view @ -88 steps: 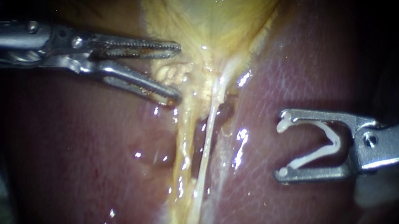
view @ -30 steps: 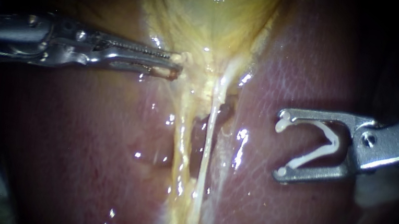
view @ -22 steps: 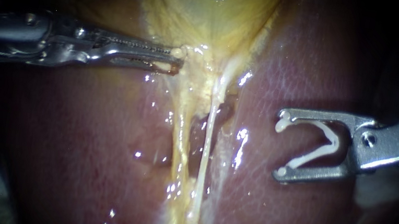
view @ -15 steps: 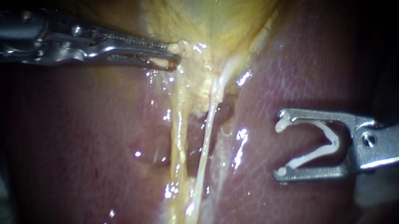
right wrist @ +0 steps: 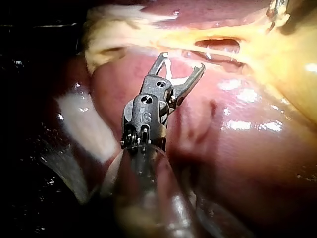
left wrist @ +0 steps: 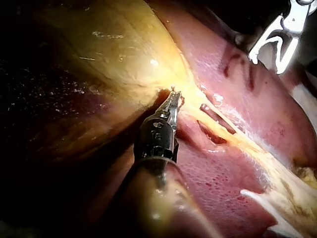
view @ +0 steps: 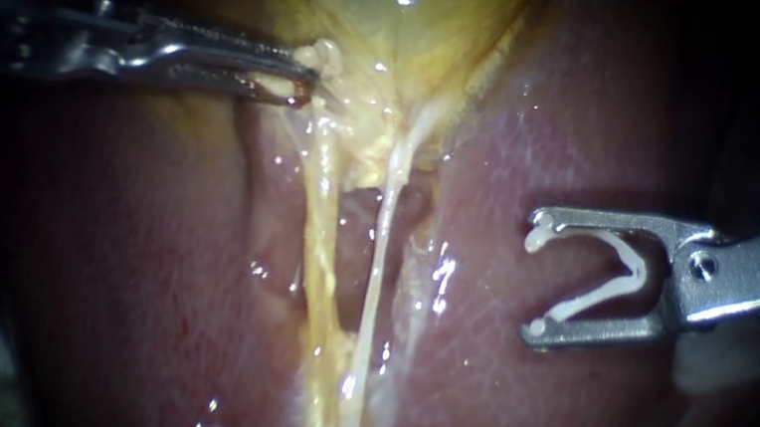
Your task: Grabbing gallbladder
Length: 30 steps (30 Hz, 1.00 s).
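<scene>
The yellow gallbladder lies at the top centre, tapering into pale strands. My left instrument comes in from the left with its jaws shut on the gallbladder's lower edge, a nub of pale tissue bulging at the tips. From there two stretched tubes run down over the liver, a dark gap between them. In the left wrist view the jaws pinch the gallbladder at its narrow end. My right instrument hovers over the right liver lobe, jaws open, holding a white clip; seen too in the right wrist view.
Red-brown liver fills both sides of the tubes, wet and glistening. The right liver lobe lies beneath the right instrument. A pale white strip lies beside the right instrument's shaft.
My left instrument's jaws closed on the gallbladder's edge, then pulled it up and to the left. The tubes stretched and the gap between them widened. The right instrument has stayed still.
</scene>
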Each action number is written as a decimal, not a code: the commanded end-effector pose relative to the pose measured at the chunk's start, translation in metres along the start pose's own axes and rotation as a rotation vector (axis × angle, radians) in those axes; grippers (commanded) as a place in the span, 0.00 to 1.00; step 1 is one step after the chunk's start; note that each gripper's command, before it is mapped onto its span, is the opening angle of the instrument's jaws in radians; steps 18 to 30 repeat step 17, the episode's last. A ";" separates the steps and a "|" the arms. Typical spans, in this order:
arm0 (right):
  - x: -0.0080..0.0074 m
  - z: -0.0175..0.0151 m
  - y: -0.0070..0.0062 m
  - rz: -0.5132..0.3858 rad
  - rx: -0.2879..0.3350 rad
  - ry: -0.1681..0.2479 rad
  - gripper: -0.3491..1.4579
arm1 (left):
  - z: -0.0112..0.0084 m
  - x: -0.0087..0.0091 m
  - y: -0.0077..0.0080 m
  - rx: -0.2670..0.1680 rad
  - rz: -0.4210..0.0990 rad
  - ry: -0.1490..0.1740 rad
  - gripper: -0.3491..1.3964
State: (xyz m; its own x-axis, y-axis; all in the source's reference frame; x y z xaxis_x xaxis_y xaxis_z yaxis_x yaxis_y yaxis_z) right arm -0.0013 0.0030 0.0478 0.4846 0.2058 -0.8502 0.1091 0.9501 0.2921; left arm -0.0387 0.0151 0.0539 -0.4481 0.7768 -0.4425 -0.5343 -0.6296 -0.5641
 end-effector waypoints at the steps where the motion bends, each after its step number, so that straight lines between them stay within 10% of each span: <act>1: 0.0000 0.0000 0.0000 0.000 0.000 0.000 0.47 | -0.0004 0.0002 -0.0001 -0.005 -0.001 0.000 0.00; 30: 0.0000 0.0000 0.0000 0.000 0.000 0.000 0.47 | -0.0011 0.0008 0.0000 -0.007 -0.006 -0.001 0.00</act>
